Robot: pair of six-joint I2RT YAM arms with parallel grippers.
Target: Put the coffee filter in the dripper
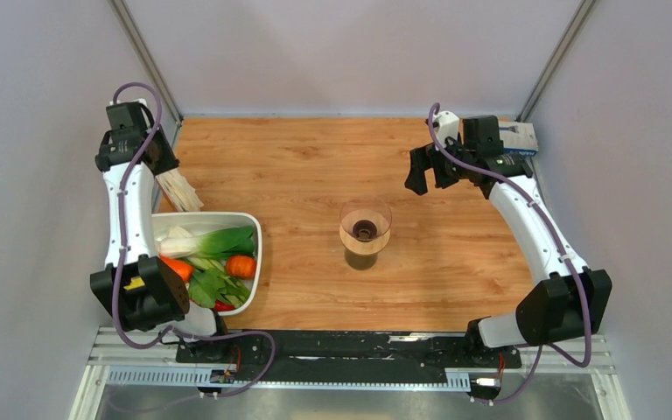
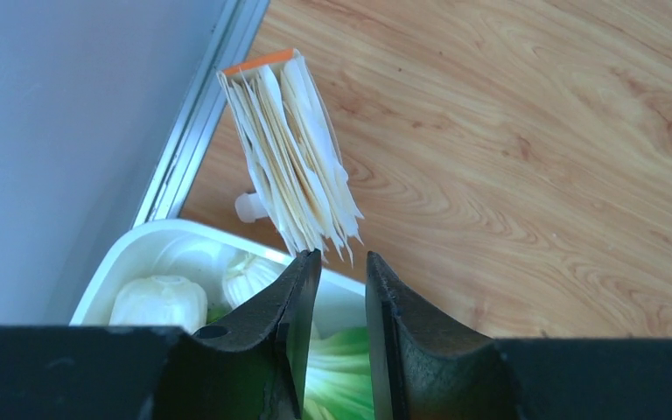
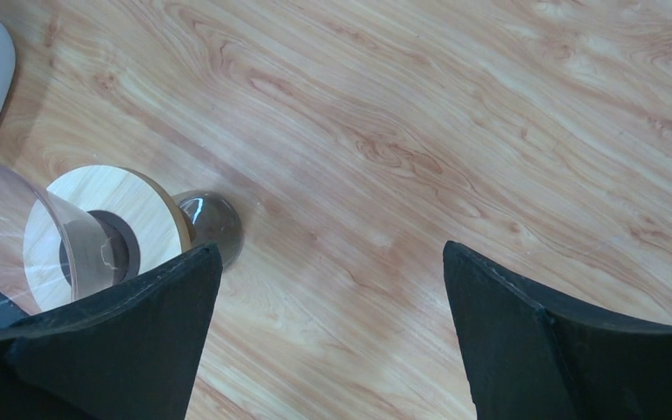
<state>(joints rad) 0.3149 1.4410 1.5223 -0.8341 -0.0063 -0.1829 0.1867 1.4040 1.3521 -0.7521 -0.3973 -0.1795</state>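
Observation:
A stack of white paper coffee filters point(image 2: 293, 166) with an orange top edge stands at the table's left edge; in the top view the stack point(image 1: 180, 191) is just behind the white tray. My left gripper point(image 2: 343, 261) hovers right at the stack's lower tips with its jaws a narrow gap apart and nothing between them; it also shows in the top view point(image 1: 166, 171). The clear dripper point(image 1: 365, 226) with a tan ring base point(image 3: 153, 214) sits on a brown glass cup point(image 1: 361, 259) at mid-table. My right gripper point(image 3: 332, 254) is wide open and empty, behind and to the right of the dripper point(image 1: 420, 178).
A white tray point(image 1: 255, 234) holding greens, carrots and garlic sits at the near left, partly under my left gripper point(image 2: 144, 249). A small blue and white box point(image 1: 521, 137) lies at the back right corner. Grey walls close in the left, right and back.

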